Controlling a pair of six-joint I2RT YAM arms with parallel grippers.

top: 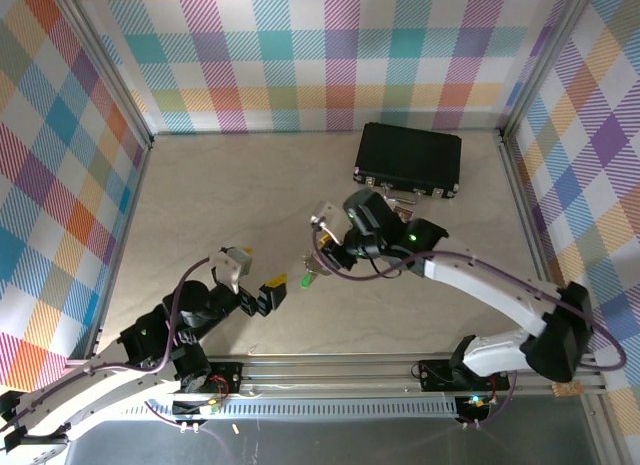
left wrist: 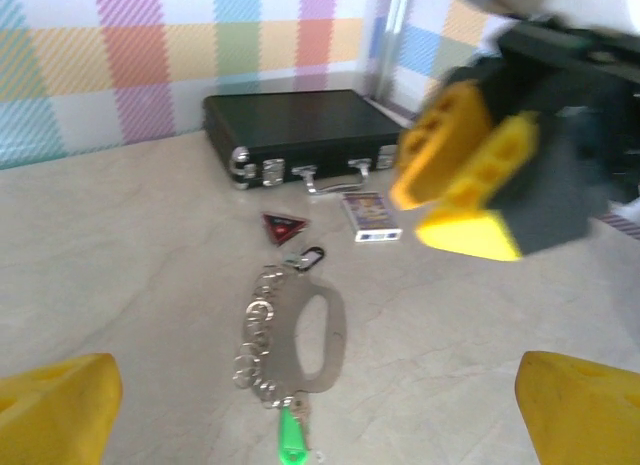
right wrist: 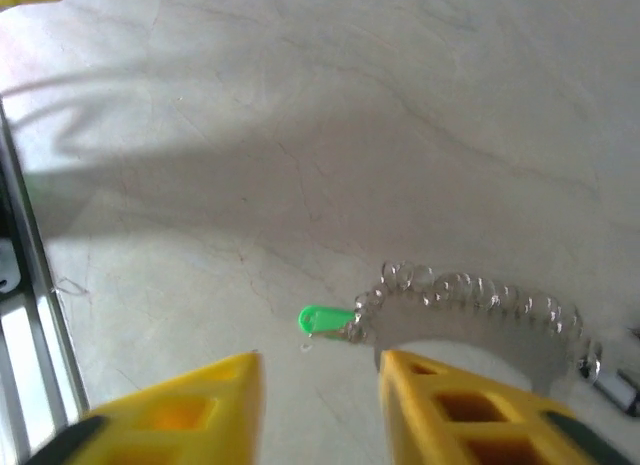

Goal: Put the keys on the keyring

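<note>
Right now my left pincer [top: 270, 295] hangs high over the pale marbled tabletop [top: 220, 195], closest to my bases. Its yellow fingers [left wrist: 55, 410] are spread wide, with nothing between them.

Just past it, at about 2 o'clock in the overhead view, the small key with the bright green plastic head [left wrist: 292, 437] lies flat on the table. It touches the near end of the keyring [left wrist: 300, 335], an oval loop of pale silvery metal with a linked, beaded chain curled along its 9 o'clock side as my left wrist sees it. I cannot tell whether the key is actually threaded onto it. From the key the ring stretches away toward 12 o'clock. At its far end sits a small dark loop-shaped clip [left wrist: 308, 257], and I cannot make out what that is.

My right pincer [right wrist: 318, 380] hovers over the key and the ring. Its jaws are partly apart and grip nothing; bare table shows between them in its own wrist view. There the green head lies just beyond the fingertips at 12 o'clock, and the chain trails off toward 3 o'clock.

Farther out lies a dark red triangular piece [left wrist: 284, 225], with a small patterned card [left wrist: 370, 215] near it at 3 o'clock, the two not touching. Beyond both, a closed black rectangular case with metal latches [top: 408, 158] lies at the table's 1 o'clock, close to the checked back wall [top: 300, 45].
</note>
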